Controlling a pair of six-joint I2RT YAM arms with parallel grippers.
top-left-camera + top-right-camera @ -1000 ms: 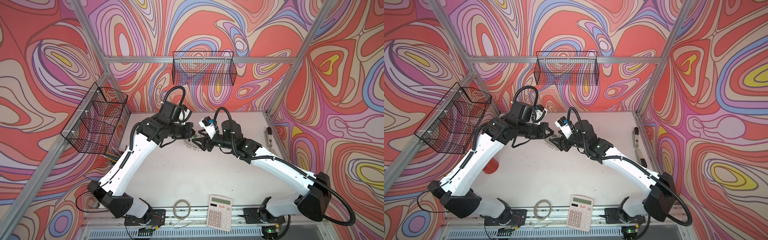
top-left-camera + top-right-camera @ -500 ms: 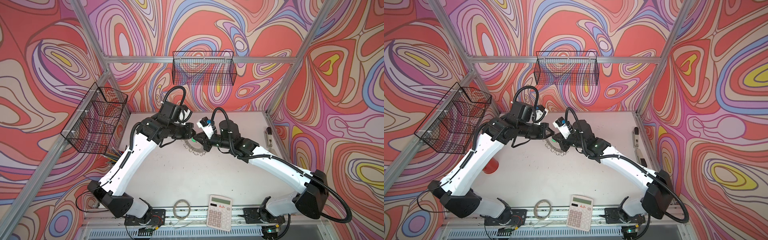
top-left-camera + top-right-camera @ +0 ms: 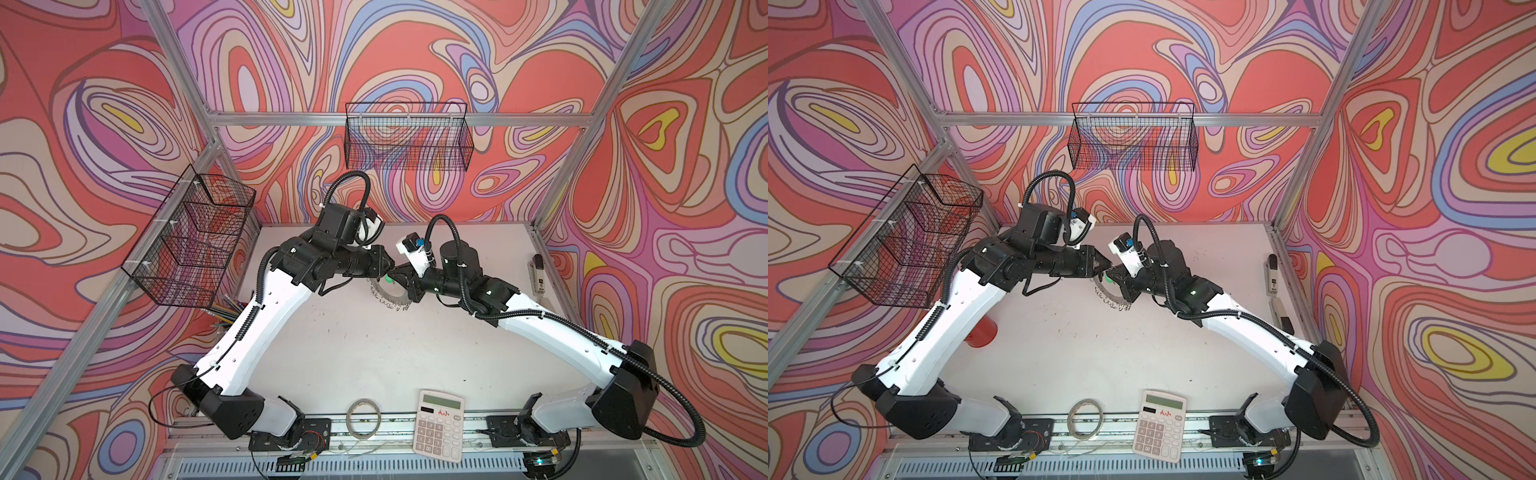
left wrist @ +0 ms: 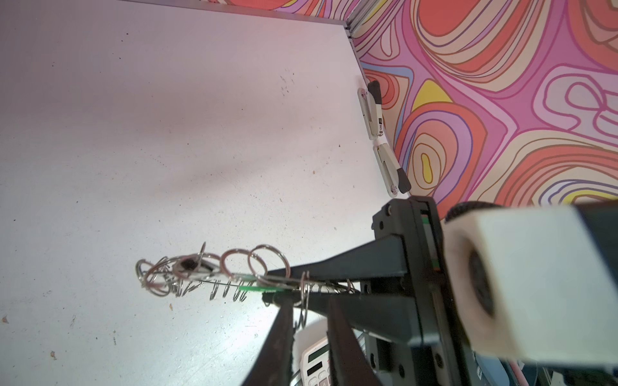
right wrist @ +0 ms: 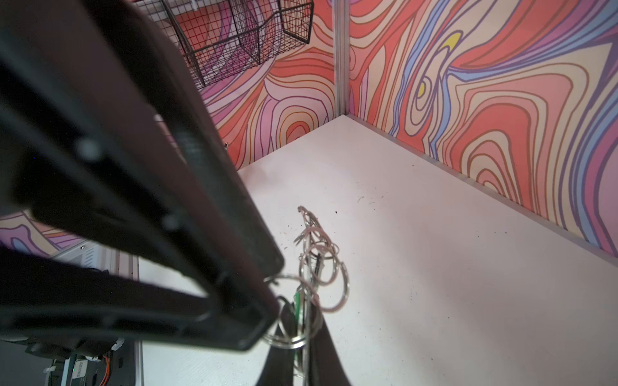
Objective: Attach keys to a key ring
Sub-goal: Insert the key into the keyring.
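The key ring (image 3: 384, 293) (image 3: 1112, 297) is a grey disc fringed with wire clips, near the table's back centre. In the left wrist view the key ring (image 4: 220, 284) shows edge-on. A green key tag (image 3: 389, 279) (image 4: 250, 288) (image 5: 297, 307) lies against it. My right gripper (image 3: 402, 277) (image 4: 269, 287) (image 5: 301, 317) is shut on the ring's rim at the green tag. My left gripper (image 3: 390, 268) (image 4: 309, 304) meets it tip to tip, open a little, with a wire loop (image 4: 302, 300) hanging between its fingers. A dark tag (image 4: 189, 265) sits among the far loops.
A calculator (image 3: 440, 424) and a thin tape hoop (image 3: 364, 417) lie at the front edge. Two staplers (image 4: 371, 113) rest along the right wall. Wire baskets hang on the back wall (image 3: 407, 141) and the left wall (image 3: 191, 237). A red cup (image 3: 982, 332) stands under my left arm.
My right gripper shut on the ring. My left gripper's jaws, shut before, have parted slightly. More of the ring now shows between the arms.
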